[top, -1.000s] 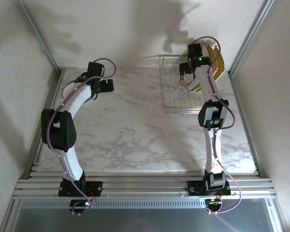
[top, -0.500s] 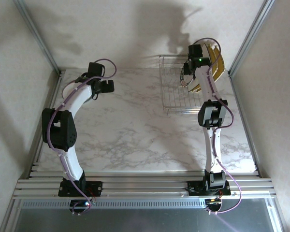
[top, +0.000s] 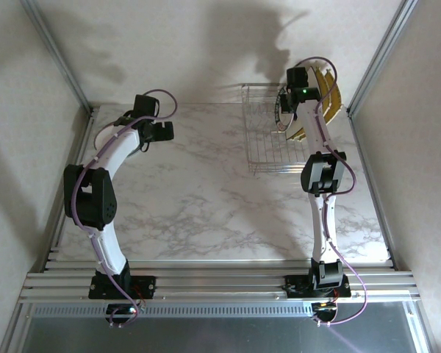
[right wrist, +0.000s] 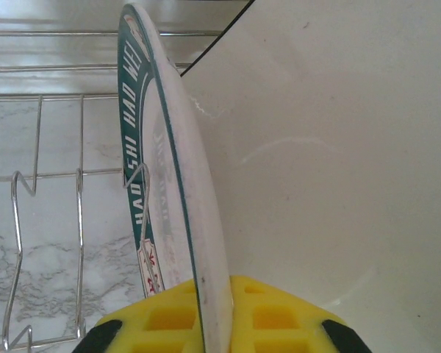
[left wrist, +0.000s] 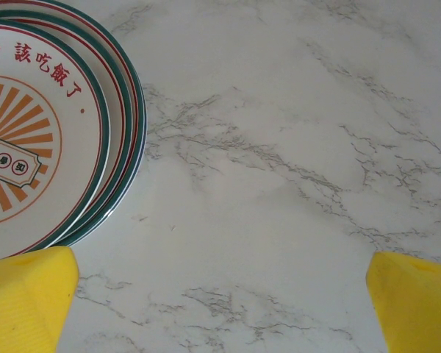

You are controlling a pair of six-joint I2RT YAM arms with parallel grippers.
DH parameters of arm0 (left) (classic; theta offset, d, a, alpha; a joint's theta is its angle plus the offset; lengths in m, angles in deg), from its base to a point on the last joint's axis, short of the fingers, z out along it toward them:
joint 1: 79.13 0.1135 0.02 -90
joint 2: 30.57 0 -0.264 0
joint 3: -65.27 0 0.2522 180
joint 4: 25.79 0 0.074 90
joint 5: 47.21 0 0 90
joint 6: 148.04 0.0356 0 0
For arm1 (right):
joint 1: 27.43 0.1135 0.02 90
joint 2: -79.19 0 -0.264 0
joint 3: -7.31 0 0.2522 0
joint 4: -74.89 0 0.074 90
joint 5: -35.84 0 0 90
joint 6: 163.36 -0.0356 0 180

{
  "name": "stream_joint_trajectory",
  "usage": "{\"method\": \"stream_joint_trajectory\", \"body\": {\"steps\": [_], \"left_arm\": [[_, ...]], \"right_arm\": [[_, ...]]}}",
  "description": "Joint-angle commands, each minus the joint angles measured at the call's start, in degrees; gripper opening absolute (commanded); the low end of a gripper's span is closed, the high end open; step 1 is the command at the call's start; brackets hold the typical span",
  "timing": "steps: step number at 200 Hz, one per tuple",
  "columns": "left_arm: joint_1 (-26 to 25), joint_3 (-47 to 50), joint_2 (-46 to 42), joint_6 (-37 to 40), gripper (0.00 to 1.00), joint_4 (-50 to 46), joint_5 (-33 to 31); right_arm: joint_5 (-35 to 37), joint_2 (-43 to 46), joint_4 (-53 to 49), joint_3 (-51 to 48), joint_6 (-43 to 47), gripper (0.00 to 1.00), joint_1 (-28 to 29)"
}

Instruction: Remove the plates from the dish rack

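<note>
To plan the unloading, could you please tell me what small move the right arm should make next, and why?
Probably lift straight up: the right gripper is shut on the green-rimmed plate, which stands upright among the dish rack wires.

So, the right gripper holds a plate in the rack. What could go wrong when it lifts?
1. The right gripper pinches only the thin rim of the teal-rimmed plate, so it could slip or swing.
2. A wire of the dish rack hooks across the plate's face and might snag it.
3. The large white plate stands right beside it and could be knocked.
</note>
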Motion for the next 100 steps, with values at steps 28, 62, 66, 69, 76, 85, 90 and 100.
{"method": "stream_joint_trajectory", "body": {"steps": [28, 62, 66, 69, 76, 85, 90, 100], "left_arm": [[-0.44, 0.41, -1.88, 0.06, 1.00, -0.95, 0.24], [-0.44, 0.83, -1.92, -0.11, 1.00, -0.83, 0.77], [-0.45, 1.01, -2.00, -0.12, 1.00, -0.71, 0.83], [-0.38, 1.24, -2.02, -0.12, 1.00, -0.66, 0.94], [-0.40, 1.42, -2.11, -0.12, 1.00, -0.46, 0.99], [-0.44, 1.42, -2.03, -0.05, 1.00, -0.59, 1.07], [-0.45, 1.47, -1.94, -0.08, 1.00, -0.73, 1.15], [-0.44, 1.81, -2.05, -0.03, 1.00, -0.64, 1.10]], "right_arm": [[0.18, 6.80, -1.85, -0.73, 0.48, 0.00, 1.41], [1.77, 11.07, -3.60, -0.90, 1.23, 0.00, 2.02], [1.82, 11.61, -3.85, -0.96, 1.31, 0.00, 2.08], [1.95, 11.93, -4.06, -1.03, 1.46, 0.00, 2.09], [2.33, 13.02, -4.50, -1.33, 1.70, 0.00, 2.26], [3.13, 14.73, -4.48, -2.66, 2.29, 0.00, 2.44], [3.66, 15.82, -4.23, -3.87, 2.52, 0.00, 2.51], [4.47, 18.20, -3.49, -6.30, 3.02, 0.00, 2.75]]}}
